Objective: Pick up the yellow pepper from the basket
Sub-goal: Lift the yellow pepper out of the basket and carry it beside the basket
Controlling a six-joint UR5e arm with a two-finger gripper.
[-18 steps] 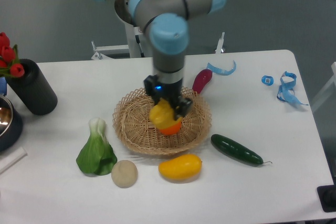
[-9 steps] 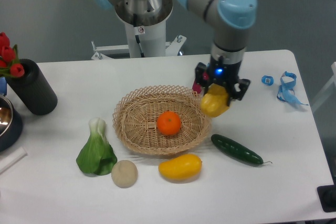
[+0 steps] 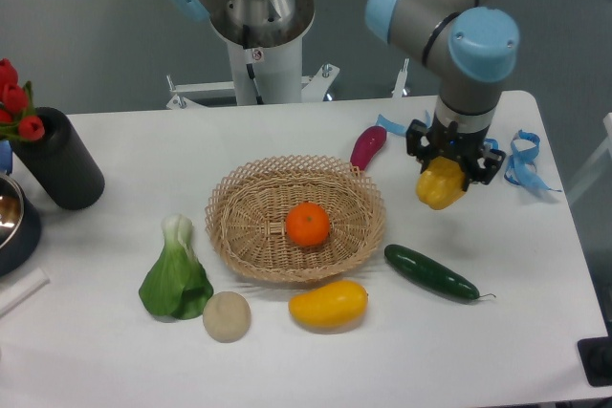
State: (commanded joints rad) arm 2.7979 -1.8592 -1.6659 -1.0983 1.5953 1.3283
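The yellow pepper (image 3: 441, 185) hangs in the air to the right of the basket, above the white table. My gripper (image 3: 449, 177) is shut on it from above, its dark fingers hugging the pepper's top. The woven wicker basket (image 3: 247, 203) sits at the table's centre and holds only a round orange (image 3: 308, 224).
A green cucumber (image 3: 430, 272) lies below the held pepper. A yellow mango-like fruit (image 3: 328, 304), a beige round thing (image 3: 227, 316) and a bok choy (image 3: 176, 272) lie in front of the basket. A purple eggplant (image 3: 368, 146) lies behind it. Blue ribbons (image 3: 521, 161) lie at the right, a black vase (image 3: 57, 159) stands at the left.
The gripper has lifted the yellow pepper out of the basket and carried it rightward, past the rim to a spot over the table. The orange now lies uncovered in the basket.
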